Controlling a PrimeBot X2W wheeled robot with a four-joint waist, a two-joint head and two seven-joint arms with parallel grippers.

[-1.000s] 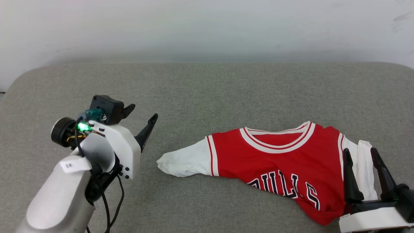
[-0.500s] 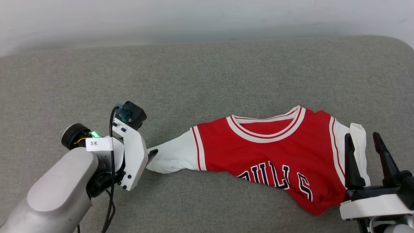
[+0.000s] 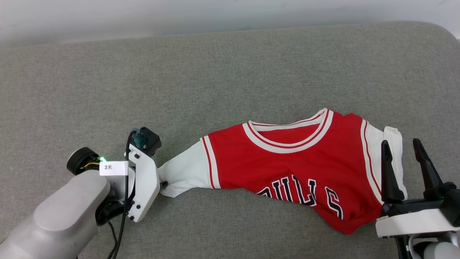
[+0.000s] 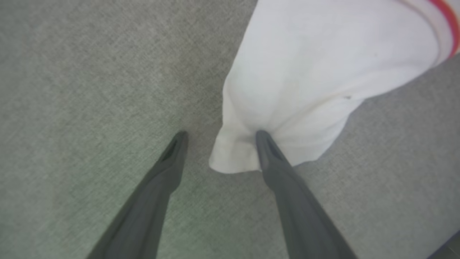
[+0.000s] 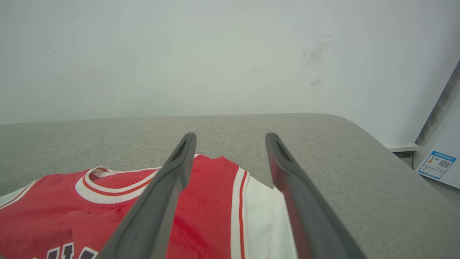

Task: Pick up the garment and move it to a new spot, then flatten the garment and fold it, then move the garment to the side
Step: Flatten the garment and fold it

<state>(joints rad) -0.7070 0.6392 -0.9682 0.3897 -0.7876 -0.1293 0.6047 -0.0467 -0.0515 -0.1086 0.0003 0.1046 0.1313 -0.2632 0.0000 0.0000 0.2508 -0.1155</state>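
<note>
At the near edge of the grey padded bench (image 3: 215, 72) the left gripper (image 4: 221, 134) has its 2 fingers spread: 1 tip presses into the end of a white sleeve, the other rests on bare grey cloth. Toward the near right corner the right gripper (image 3: 400, 141) is also spread, gripping nothing, above the other sleeve. Between them the garment (image 3: 287, 169) lies rumpled, chest up, with its collar toward the far edge. Beyond that edge is a pale wall (image 5: 215, 54).

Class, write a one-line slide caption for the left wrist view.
Open left gripper meets the garment: one finger dimpling its white sleeve end on the grey surface.
</note>
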